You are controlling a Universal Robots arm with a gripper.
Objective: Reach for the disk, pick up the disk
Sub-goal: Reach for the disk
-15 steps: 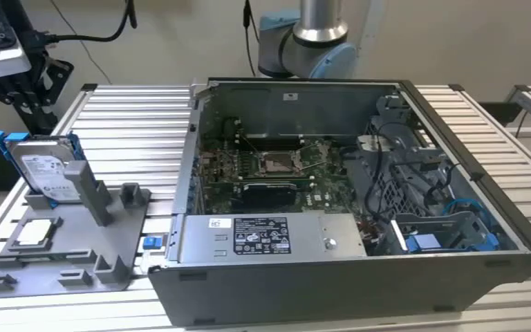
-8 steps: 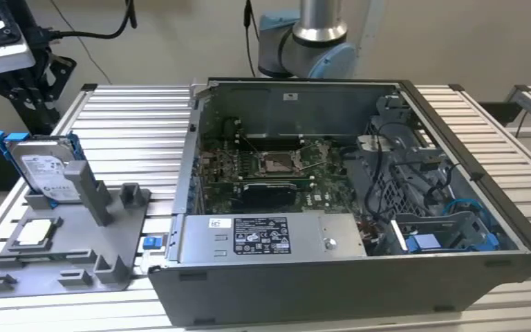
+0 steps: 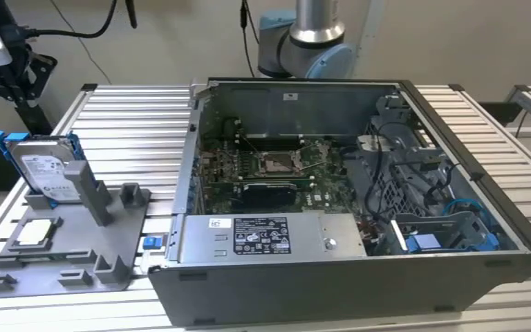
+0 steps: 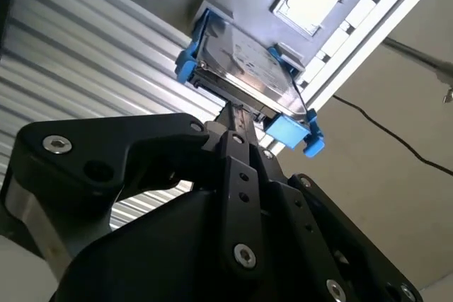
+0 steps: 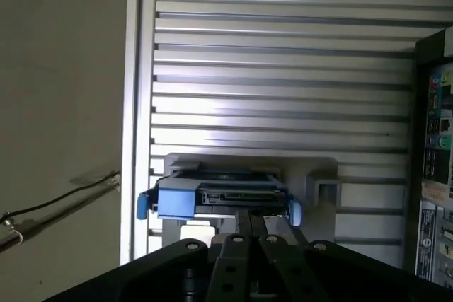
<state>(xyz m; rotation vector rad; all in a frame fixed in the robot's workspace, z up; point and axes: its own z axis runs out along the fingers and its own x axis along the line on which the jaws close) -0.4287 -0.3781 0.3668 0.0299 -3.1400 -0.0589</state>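
Disk parked upright, gripper closing in

I see the disk (image 3: 42,168), silver metal with a white printed label too small to read and a bright blue plastic bracket, standing on edge in the matte grey holder (image 3: 108,235) at the exterior view's left, beside the open computer case (image 3: 339,290) on the ribbed aluminium table (image 3: 127,117). In the second wrist view my black gripper (image 4: 237,114) points at the disk's near edge, jaws pressed together and grasping nothing. A small square chip (image 3: 36,232) lies flat in the holder, nearer the camera.
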